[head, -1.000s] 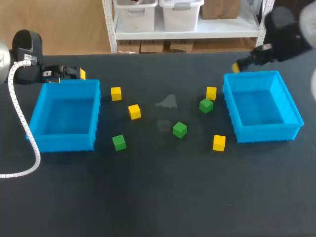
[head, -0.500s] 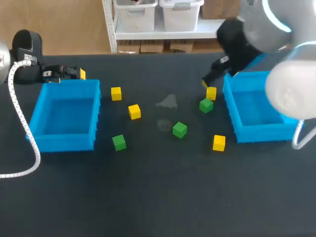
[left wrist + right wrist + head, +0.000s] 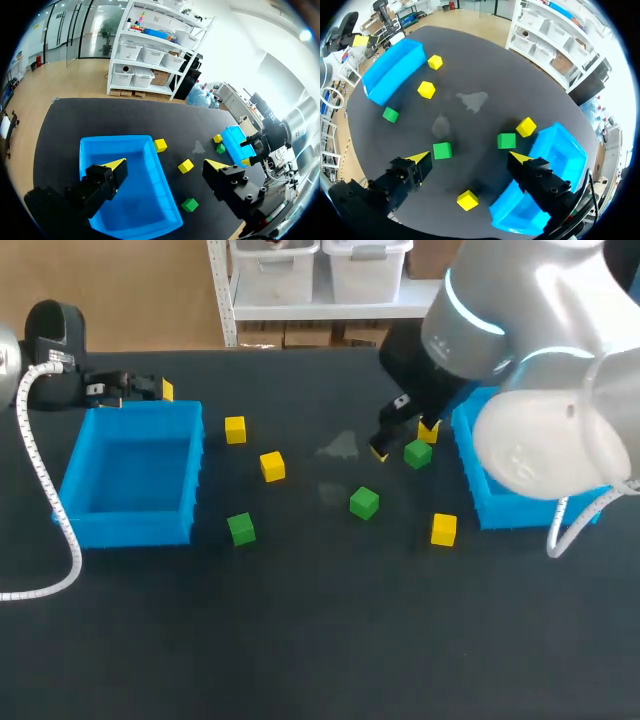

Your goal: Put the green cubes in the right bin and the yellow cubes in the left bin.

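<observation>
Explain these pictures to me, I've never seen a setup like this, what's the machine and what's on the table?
It is a robot with two arms at a dark table. One picture looks down from above; the two round ones come from cameras on each wrist, looking along the yellow-tipped fingers. On the table stand two blue bins, the left bin and the right bin, with four yellow cubes and three green cubes scattered between them. The right gripper hangs open over the cubes near the right bin; the left gripper is open by the left bin. Neither holds anything.
</observation>
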